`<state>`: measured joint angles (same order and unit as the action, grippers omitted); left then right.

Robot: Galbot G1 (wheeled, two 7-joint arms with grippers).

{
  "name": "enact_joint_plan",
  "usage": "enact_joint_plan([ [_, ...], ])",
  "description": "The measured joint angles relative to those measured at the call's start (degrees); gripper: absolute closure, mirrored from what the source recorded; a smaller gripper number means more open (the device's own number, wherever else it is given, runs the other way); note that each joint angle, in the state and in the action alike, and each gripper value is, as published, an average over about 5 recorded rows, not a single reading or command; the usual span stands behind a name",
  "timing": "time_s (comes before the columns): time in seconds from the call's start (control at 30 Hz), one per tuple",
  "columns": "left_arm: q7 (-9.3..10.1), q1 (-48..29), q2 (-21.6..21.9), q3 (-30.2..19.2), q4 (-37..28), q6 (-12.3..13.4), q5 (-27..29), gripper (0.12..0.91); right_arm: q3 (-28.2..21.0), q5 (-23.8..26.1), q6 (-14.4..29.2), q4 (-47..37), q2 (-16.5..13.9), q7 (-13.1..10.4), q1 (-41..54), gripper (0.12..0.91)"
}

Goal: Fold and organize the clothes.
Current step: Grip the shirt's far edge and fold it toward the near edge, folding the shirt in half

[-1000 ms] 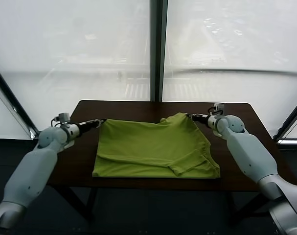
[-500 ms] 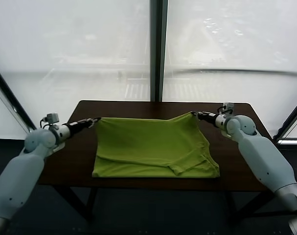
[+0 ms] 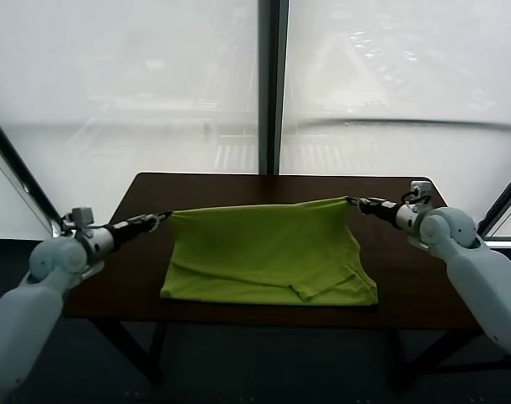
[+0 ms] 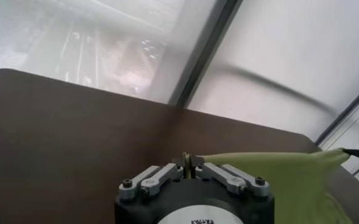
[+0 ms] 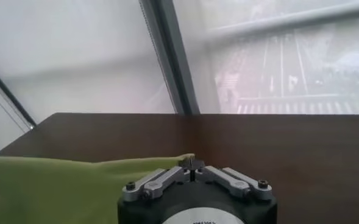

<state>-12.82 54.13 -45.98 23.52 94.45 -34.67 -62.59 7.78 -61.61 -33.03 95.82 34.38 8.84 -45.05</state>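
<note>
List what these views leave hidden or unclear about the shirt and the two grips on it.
- T-shirt, head view: no print shows, so any print must be folded under or face down.
- Left gripper, left wrist view: its own housing hides how much cloth is pinched.
- Right gripper, right wrist view: likewise.
- Table, head view: the shirt hides its middle.

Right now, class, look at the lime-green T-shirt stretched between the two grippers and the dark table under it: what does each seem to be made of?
Lime-green T-shirt: soft matte knit, probably cotton. It sags and creases between the shut left gripper and shut right gripper.
Dark brown table: looks like smooth wood or wood veneer. A faint grain and a dull sheen show in the wrist views, though laminate cannot be ruled out.
</note>
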Motion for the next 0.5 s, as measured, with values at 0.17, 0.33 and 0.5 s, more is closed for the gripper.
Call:
enact_joint_plan([
  [0.17, 0.09, 3.7, 0.0, 1.7, 2.5, -0.13, 0.38, 0.813, -0.32, 0.02, -0.67, 3.19, -1.81, -0.54, -2.83, 0.886],
  [0.33, 0.17, 6.6, -0.01, 3.13, 4.45, -0.23, 1.61, 0.813, -0.95, -0.09, -1.06, 4.99, -3.08, -0.6, -3.86, 0.886],
  [0.5, 0.14, 9.47, 0.11, 4.42, 5.9, -0.22, 3.04, 0.813, -1.4, -0.1, -1.52, 5.33, -3.86, -0.63, -4.34, 0.886],
])
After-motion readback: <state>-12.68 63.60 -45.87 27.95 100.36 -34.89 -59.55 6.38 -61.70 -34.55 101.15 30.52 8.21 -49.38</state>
